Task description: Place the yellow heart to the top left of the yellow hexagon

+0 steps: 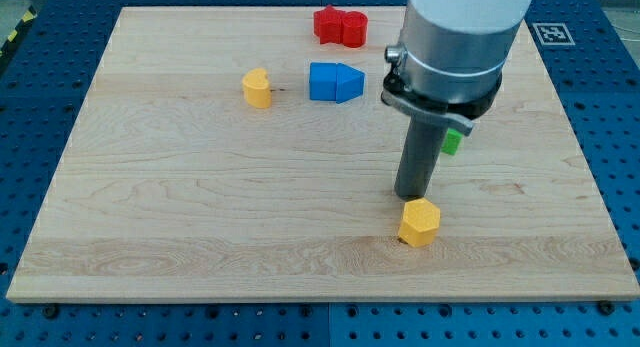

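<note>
The yellow heart (257, 88) lies on the wooden board (200, 207) in the upper left part of the view. The yellow hexagon (419, 223) lies low and right of centre. My tip (411, 196) stands just above the hexagon's top edge, touching or nearly touching it. The heart is far to the upper left of the hexagon and of my tip.
A blue block (335, 82) with a pointed right end lies right of the heart. A red block (340, 26) lies near the board's top edge. A green block (453, 141) is mostly hidden behind the arm. The arm's grey body (455, 47) covers the upper right.
</note>
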Action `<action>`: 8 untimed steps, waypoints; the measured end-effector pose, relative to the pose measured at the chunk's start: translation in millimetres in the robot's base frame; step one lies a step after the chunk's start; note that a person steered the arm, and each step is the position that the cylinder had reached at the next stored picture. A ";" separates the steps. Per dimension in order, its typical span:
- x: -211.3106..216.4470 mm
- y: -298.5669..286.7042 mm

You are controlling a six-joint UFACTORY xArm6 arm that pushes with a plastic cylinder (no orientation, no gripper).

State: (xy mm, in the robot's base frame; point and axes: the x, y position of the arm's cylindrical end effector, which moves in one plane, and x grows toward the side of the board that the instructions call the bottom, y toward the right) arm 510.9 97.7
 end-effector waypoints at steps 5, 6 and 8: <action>61.1 37.8; 94.2 44.8; 82.2 2.1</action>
State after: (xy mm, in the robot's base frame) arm 593.1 99.7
